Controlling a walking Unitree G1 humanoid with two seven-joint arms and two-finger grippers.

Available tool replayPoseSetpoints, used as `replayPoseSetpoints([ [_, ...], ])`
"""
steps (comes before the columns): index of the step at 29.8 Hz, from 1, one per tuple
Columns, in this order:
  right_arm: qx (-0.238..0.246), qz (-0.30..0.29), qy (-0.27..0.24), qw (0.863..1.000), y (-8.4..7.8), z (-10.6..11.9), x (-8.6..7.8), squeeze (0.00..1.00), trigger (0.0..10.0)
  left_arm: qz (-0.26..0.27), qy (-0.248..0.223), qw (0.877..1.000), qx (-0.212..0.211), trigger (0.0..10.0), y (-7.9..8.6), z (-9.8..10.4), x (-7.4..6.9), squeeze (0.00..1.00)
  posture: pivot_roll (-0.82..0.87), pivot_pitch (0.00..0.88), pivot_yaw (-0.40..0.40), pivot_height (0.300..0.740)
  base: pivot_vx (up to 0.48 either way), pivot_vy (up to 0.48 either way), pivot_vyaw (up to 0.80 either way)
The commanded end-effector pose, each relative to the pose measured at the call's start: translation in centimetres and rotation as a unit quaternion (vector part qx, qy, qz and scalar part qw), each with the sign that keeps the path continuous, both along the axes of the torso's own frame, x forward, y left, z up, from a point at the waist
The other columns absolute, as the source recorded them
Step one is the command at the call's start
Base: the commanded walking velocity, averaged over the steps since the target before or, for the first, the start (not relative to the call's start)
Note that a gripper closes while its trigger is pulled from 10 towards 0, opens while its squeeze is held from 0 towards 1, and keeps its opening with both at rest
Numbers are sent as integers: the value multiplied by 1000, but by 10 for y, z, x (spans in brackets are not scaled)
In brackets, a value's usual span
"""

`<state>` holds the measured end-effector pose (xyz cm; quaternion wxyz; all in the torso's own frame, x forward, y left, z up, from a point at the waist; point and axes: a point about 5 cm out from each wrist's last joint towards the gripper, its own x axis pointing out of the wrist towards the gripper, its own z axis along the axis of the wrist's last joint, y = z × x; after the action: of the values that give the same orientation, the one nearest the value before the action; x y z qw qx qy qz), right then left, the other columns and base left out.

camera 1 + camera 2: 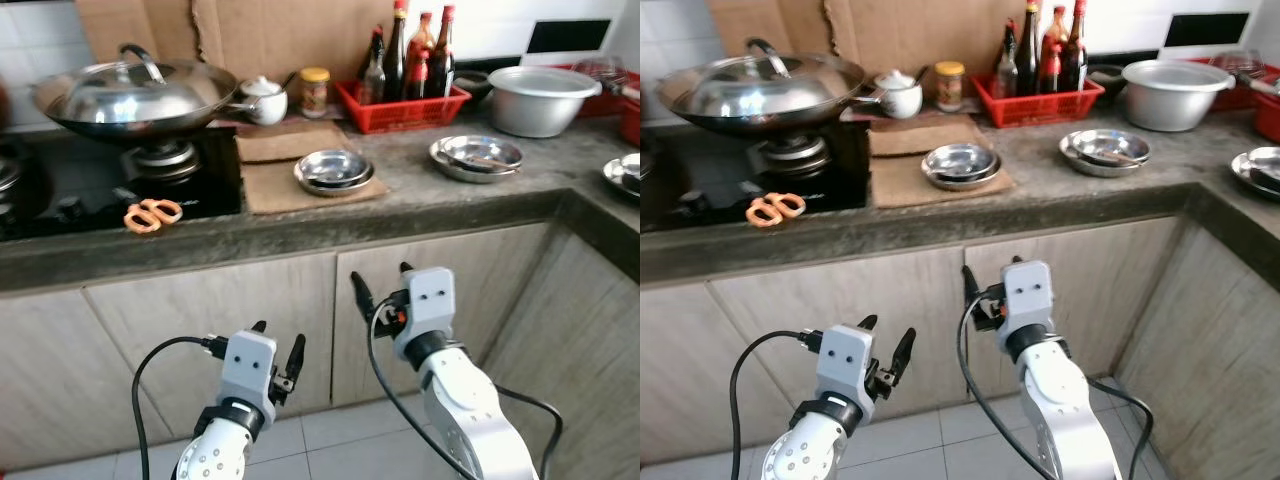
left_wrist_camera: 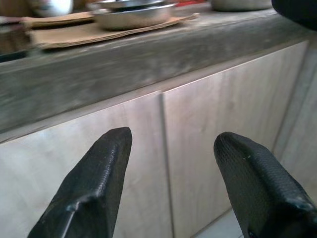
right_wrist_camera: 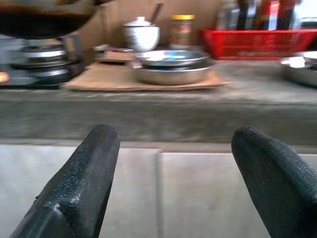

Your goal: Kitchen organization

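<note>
A stack of steel plates (image 1: 334, 170) rests on a cardboard sheet (image 1: 300, 185) at the middle of the grey counter (image 1: 420, 200). A second stack of steel plates (image 1: 477, 157) lies to its right. Orange-handled scissors (image 1: 152, 214) lie at the stove's front edge. My left gripper (image 1: 277, 352) hovers open and empty, low before the cabinet doors. My right gripper (image 1: 380, 288) is open too, raised higher, just under the counter edge, aimed at the plates (image 3: 173, 67). Both fingers (image 2: 94, 183) in the left wrist view frame the cabinet seam.
A lidded wok (image 1: 135, 98) sits on the black stove (image 1: 120, 180). At the back stand a white pot (image 1: 264, 100), a jar (image 1: 314, 91), a red basket of bottles (image 1: 402, 100) and a large metal bowl (image 1: 542, 98). The counter turns a corner on the right (image 1: 610, 215).
</note>
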<state>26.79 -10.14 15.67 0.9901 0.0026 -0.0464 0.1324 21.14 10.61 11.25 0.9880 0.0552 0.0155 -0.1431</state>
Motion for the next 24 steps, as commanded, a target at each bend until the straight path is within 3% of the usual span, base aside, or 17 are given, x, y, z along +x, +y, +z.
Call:
replayPoseSetpoints([
  [1,-4,-15,-2,1000,-9,0,4,0,10000,-11,1,1000,-8,10000,-7,1,-1,0,54,37,-12,740,394,0,0],
  [20,-23,0,-43,999,-10,16,17,0,10000,-14,2,1000,-9,10000,-8,-1,0,0,49,17,-13,740,287,0,0],
  [24,-23,10,-44,999,-6,17,18,0,10000,-15,2,1000,-9,10000,-8,-1,0,0,49,11,-17,740,312,0,800],
])
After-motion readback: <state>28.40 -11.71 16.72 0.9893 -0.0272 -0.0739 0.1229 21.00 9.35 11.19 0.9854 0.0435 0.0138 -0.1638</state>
